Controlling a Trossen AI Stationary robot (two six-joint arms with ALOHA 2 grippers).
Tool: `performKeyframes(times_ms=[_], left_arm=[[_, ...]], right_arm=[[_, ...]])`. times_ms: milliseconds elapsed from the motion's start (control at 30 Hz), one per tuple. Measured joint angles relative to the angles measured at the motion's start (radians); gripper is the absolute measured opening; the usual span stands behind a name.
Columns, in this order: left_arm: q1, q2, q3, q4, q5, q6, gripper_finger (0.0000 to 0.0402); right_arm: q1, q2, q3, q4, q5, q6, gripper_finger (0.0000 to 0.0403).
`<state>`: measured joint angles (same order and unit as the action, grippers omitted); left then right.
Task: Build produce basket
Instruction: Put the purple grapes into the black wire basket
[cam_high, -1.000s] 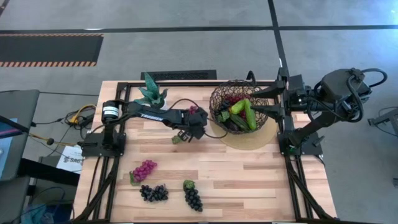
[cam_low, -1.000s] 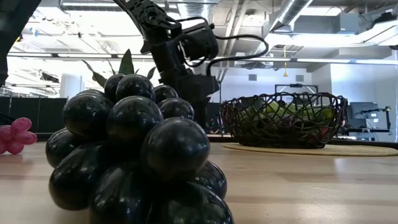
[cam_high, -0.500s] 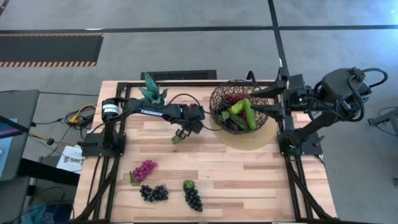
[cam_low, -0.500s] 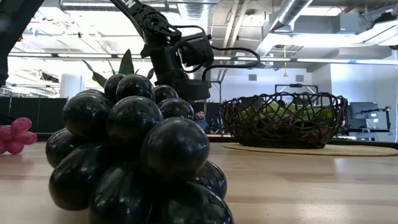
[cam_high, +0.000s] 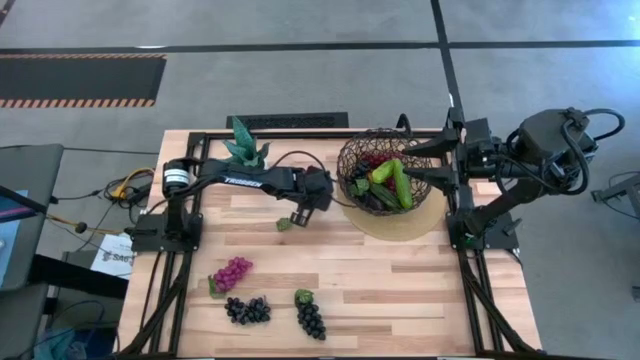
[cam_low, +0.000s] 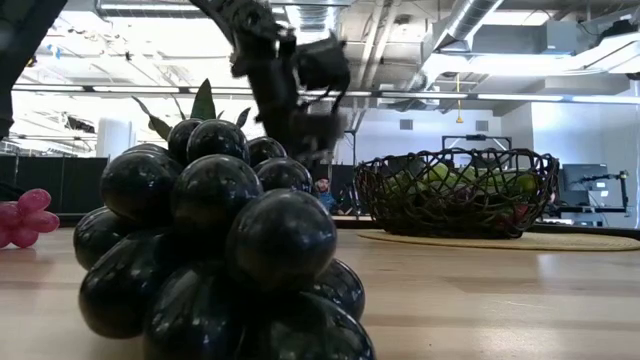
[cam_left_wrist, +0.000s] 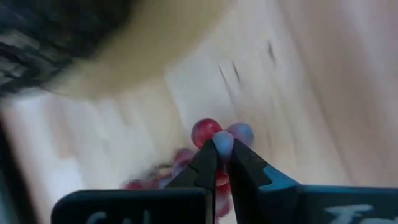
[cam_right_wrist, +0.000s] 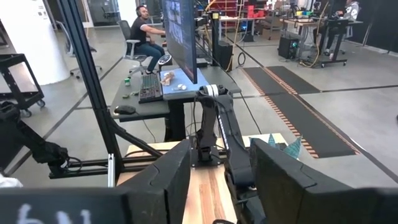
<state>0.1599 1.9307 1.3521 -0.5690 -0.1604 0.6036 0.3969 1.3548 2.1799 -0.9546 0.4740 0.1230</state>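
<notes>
The left claw (cam_high: 290, 216) is pinched together on a small bunch of glossy red grapes (cam_left_wrist: 214, 134), above the pale wooden plank worktop (cam_high: 400, 270) beside the round open-weave wire basket (cam_high: 390, 172). The basket sits on a flat tan disc (cam_high: 400, 224), holding green cucumbers (cam_high: 392, 178). Three more beaded bunches lie near the front edge. The right claw (cam_right_wrist: 217, 180), fingers apart, waits beyond the basket.

Basket (cam_high: 390, 183) — produce-filled; grapes (cam_high: 232, 273) outside.
</notes>
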Motion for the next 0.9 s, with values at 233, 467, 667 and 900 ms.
performKeyframes(times_ms=[233, 467, 667, 900], left_arm=[[-0.028, -0.043, 0.179, -0.176, 0.023, -0.066, 0.0], [-0.064, -0.055, 0.379, -0.346, 0.025, -0.097, 0.0], [-0.105, -0.055, 0.528, -0.366, 0.024, -0.074, 0.0], [-0.083, -0.054, 0.623, -0.206, 0.069, -0.055, 0.0]], right_arm=[[0.007, -0.005, 0.0, -0.002, -0.002, -0.001, 0.0181], [0.039, -0.03, 0.0, 0.0, -0.003, -0.001, 0.018], [0.062, -0.057, 0.0, -0.005, -0.003, -0.002, 0.0179], [0.061, -0.088, 0.0, -0.009, -0.002, -0.016, 0.0178]])
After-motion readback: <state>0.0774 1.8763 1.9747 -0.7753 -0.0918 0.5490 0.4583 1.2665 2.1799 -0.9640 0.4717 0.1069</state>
